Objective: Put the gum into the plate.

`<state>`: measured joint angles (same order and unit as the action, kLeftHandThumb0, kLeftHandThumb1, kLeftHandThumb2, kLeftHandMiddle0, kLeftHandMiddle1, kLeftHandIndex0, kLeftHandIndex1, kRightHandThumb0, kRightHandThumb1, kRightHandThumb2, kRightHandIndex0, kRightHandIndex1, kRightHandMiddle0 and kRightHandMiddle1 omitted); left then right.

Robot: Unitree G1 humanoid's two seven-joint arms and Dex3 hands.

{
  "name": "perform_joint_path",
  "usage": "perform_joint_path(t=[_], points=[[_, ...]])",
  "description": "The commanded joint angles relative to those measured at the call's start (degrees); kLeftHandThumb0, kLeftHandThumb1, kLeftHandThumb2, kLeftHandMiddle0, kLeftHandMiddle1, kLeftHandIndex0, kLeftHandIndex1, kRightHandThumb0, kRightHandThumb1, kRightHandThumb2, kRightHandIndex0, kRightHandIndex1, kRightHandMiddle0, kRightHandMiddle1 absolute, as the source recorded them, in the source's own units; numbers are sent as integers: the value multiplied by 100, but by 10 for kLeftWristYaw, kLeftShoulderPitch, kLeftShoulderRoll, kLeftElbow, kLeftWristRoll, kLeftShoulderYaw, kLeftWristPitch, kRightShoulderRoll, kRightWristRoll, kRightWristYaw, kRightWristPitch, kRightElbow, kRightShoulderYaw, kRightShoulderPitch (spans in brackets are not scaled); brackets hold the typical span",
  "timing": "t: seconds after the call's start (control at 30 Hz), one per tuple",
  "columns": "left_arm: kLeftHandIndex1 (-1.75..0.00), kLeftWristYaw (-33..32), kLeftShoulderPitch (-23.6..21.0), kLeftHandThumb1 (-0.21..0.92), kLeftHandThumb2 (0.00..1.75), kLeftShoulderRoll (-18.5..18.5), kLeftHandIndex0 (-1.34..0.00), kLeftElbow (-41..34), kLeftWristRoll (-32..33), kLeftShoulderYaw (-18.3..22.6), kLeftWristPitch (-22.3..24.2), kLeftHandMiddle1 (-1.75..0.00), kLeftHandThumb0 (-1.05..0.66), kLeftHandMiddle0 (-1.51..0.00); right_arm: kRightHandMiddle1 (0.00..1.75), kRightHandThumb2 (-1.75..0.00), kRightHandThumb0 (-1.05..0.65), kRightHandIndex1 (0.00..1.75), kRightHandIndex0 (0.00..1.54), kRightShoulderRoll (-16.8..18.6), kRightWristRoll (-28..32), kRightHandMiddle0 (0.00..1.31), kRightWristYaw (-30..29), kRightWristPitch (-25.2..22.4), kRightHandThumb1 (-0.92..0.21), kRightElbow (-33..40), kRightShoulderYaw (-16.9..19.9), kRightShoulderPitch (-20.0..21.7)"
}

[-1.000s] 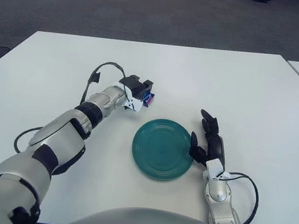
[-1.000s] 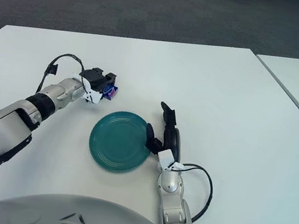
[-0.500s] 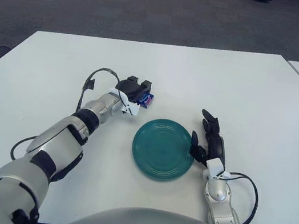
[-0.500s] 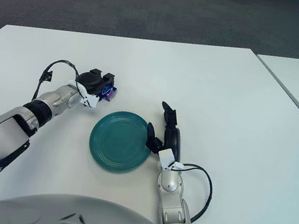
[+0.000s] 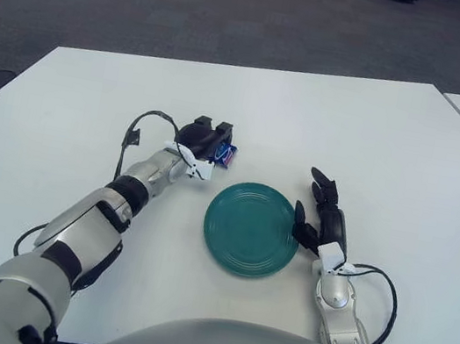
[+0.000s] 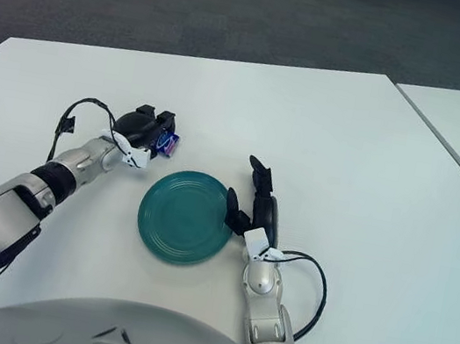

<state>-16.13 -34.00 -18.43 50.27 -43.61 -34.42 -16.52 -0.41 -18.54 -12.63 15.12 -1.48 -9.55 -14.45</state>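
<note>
silver arms, black cables, black robot hand (image 5: 322, 215).

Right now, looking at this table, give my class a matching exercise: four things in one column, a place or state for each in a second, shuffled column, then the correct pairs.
Things:
1. gum
2. plate
3. left hand
4. right hand

Places or states:
A. green, nothing on it
B. beside the plate's right edge, holding nothing
C. blue pack under dark fingers, outside the plate
D. over the gum, behind the plate's left side

Pairs: 1-C, 2-A, 3-D, 4-B

text: none legible | labels: none | numbers: none
</note>
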Motion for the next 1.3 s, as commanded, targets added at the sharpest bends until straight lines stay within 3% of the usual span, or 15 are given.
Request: perform_joint_path(t=[0.0, 0.27, 0.4, 0.77, 0.83, 1.0, 1.27], points=[[-175, 7, 11, 12, 152, -26, -55, -49, 4, 19, 5, -168, 0, -76, 56, -82, -75, 0, 31, 2, 7, 0, 6, -17, -92, -12, 1, -5], [-175, 5, 11, 11, 154, -62, -57, -142, -6, 56, 26, -169, 0, -75, 53, -82, -71, 0, 30, -3, 6, 0, 16, -21, -92, -5, 1, -7], [-175, 46, 34, 11, 155, -91, -57, -258, 13, 98, 41, -171, 0, -73, 51, -83, -72, 0, 29, -1, 4, 0, 14, -20, -92, -4, 1, -9], [-172, 119, 90, 11, 155, -92, -58, -464, 4, 150, 105, -175, 0, -73, 48, -83, -78, 0, 28, 0, 5, 0, 21, -28, -92, 5, -2, -14], [-173, 132, 97, 19, 146, -94, -51, -496, 2, 157, 112, -173, 0, -68, 48, -84, -79, 0, 28, -1, 4, 0, 21, -30, -92, 7, -2, -15], [-174, 188, 110, 20, 140, -89, -51, -570, 1, 164, 140, -161, 0, -72, 47, -83, -79, 0, 28, 0, 3, 0, 21, -31, -92, 8, -1, -15], [-175, 266, 130, 18, 139, -71, -56, -640, -7, 138, 161, -151, 0, -75, 47, -83, -78, 0, 28, -1, 0, 0, 18, -25, -92, 2, -2, -14]])
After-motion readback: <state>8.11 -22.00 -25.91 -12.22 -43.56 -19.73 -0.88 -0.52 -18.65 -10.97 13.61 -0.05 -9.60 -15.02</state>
